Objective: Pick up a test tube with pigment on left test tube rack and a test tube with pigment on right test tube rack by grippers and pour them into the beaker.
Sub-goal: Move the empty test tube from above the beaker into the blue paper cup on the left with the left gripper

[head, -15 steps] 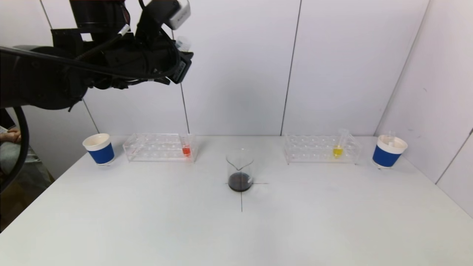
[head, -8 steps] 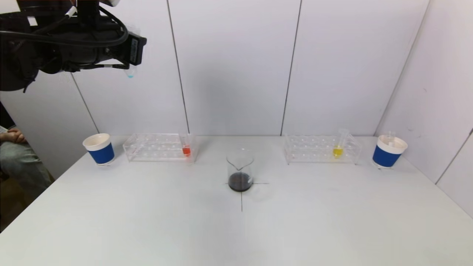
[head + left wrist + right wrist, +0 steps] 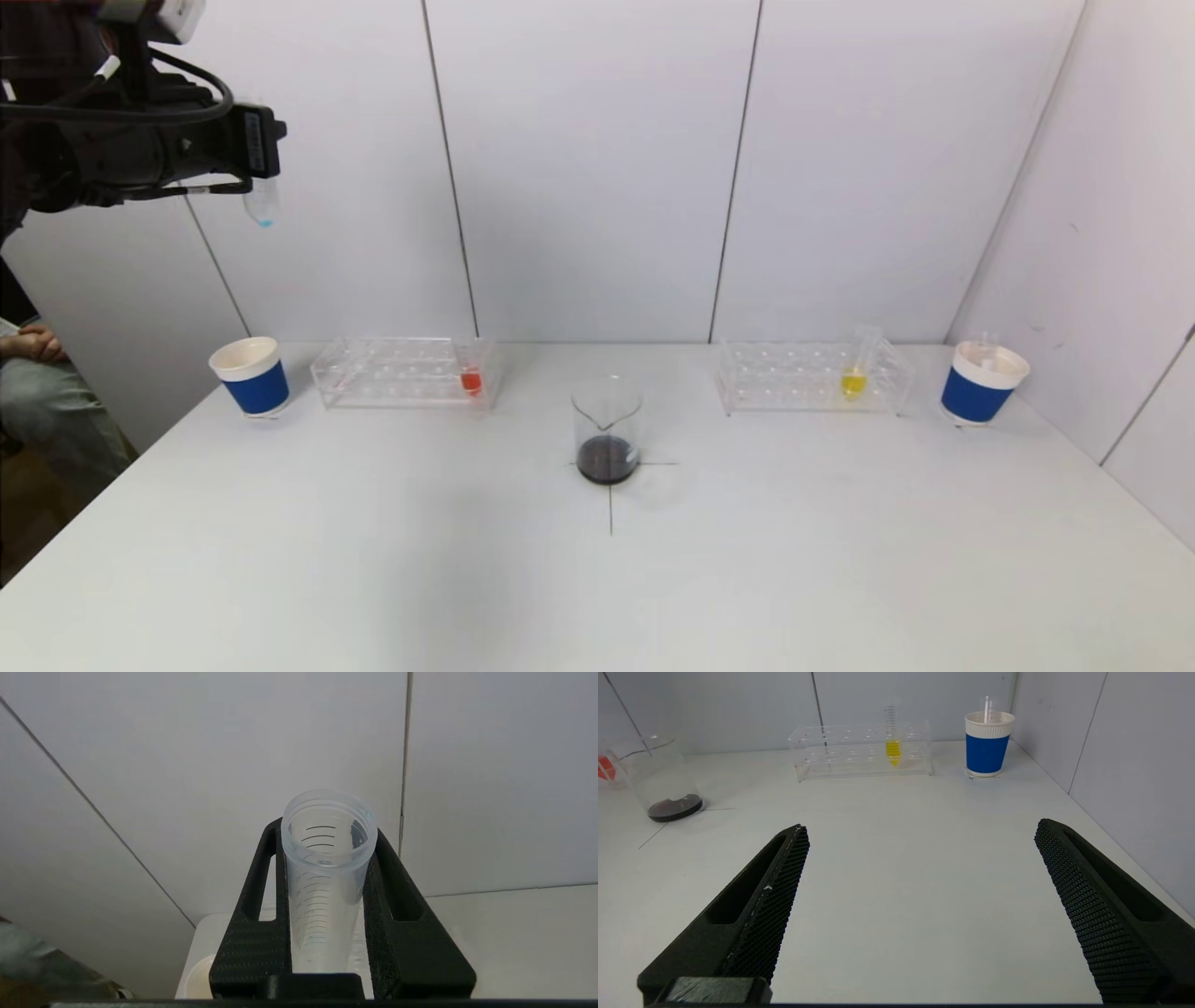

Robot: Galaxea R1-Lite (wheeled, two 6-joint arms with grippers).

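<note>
A: Now that the left gripper has swung away from above the beaker toward the left cup, what does it carry?

B: A clear, nearly empty tube, clamped upright, blue trace at its tip. Pouring looks done.

A: The right gripper?

B: Spread wide, empty, low over the table.

left arm cut off at head view's edge, test tube middle hidden behind gripper
</note>
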